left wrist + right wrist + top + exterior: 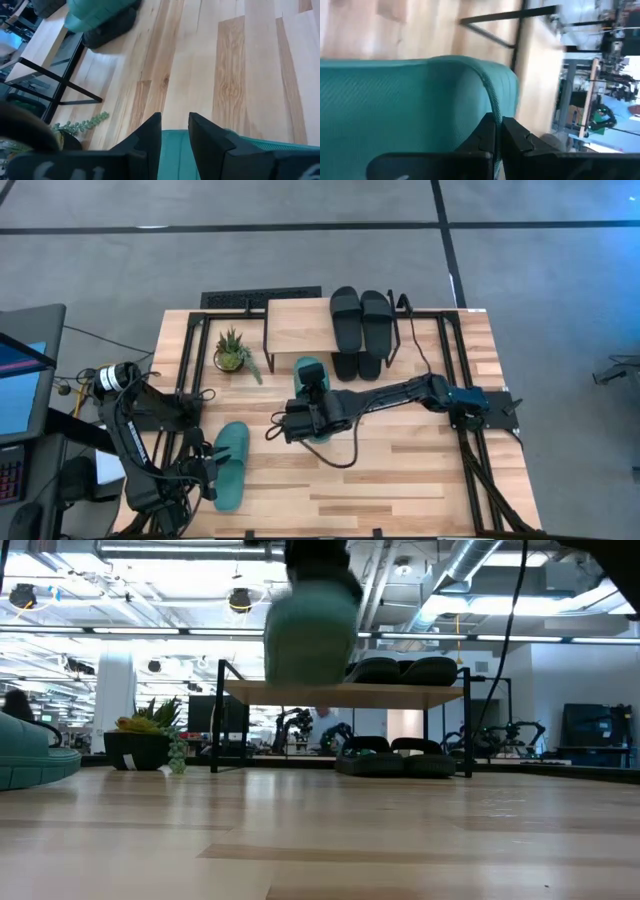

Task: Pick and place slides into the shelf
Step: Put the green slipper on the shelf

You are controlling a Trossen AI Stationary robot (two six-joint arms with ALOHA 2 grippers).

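My right gripper [300,423] is shut on a teal slide [311,385] over the table's middle, in front of the shelf [298,326]. In the low view this slide [311,632] hangs in the air, level with the shelf's top board [340,693]. The second teal slide [231,464] lies flat near the table's left near corner. My left gripper [175,131] stands open over it. One black pair [361,314] rests on the shelf top. Another black pair [357,365] sits on the table under the shelf. My right gripper pinches the teal slide's thin side rim [493,111] between its two fingers [484,136]. The slide is lifted clear of the table and hangs below the gripper. My left gripper has its fingers [149,134] over the second teal slide [176,150]; I cannot tell whether they touch it.
A small potted plant [232,351] stands left of the shelf, with a trailing green sprig [82,125] beside it. Black frame rails [185,350] run along the table's left and right sides. Bare wood [400,470] lies in the table's near right part.
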